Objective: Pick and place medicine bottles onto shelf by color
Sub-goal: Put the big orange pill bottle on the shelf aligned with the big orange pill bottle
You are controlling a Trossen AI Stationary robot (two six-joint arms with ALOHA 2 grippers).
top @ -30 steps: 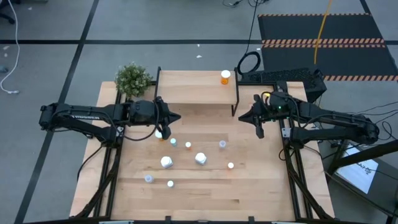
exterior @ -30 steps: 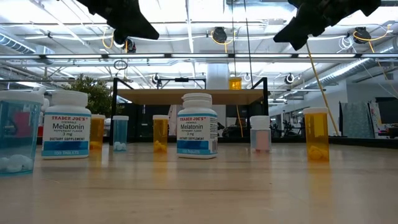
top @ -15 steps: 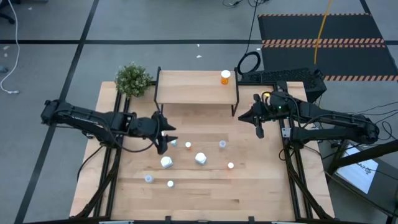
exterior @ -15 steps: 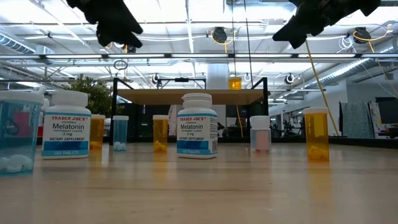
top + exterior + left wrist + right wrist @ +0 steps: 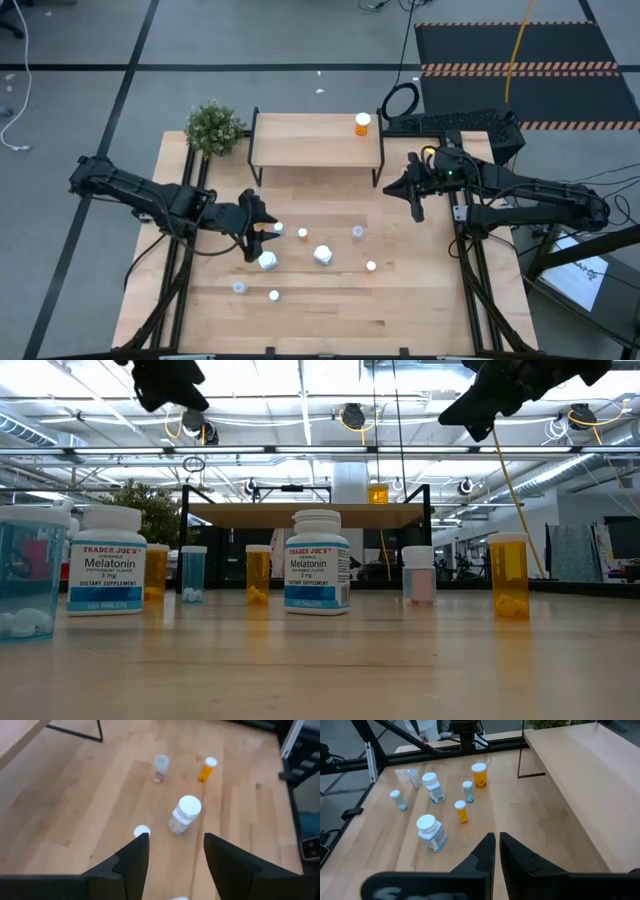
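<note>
Several white-capped medicine bottles stand on the table. They include two white ones point(image 5: 322, 254) point(image 5: 267, 261), small orange ones point(image 5: 303, 233) point(image 5: 371, 266) and pale blue ones point(image 5: 278, 229) point(image 5: 357, 232). One orange bottle point(image 5: 362, 123) stands on the shelf point(image 5: 315, 140) at its right end. My left gripper point(image 5: 264, 238) hangs open and empty above the bottles; in its wrist view point(image 5: 176, 840) a white bottle point(image 5: 184, 814) stands ahead of the fingers. My right gripper point(image 5: 415, 205) is shut and empty, up in the air right of the shelf.
A potted plant point(image 5: 213, 127) stands at the table's far left corner beside the shelf. A black device point(image 5: 460, 122) lies at the far right. Two more small bottles point(image 5: 239, 287) point(image 5: 274, 295) stand toward the near edge, with bare wood beyond them.
My left gripper has gone from beside the shelf's left leg toward the table's near edge and a little to the right, over the group of bottles, and has opened. No bottle has moved.
</note>
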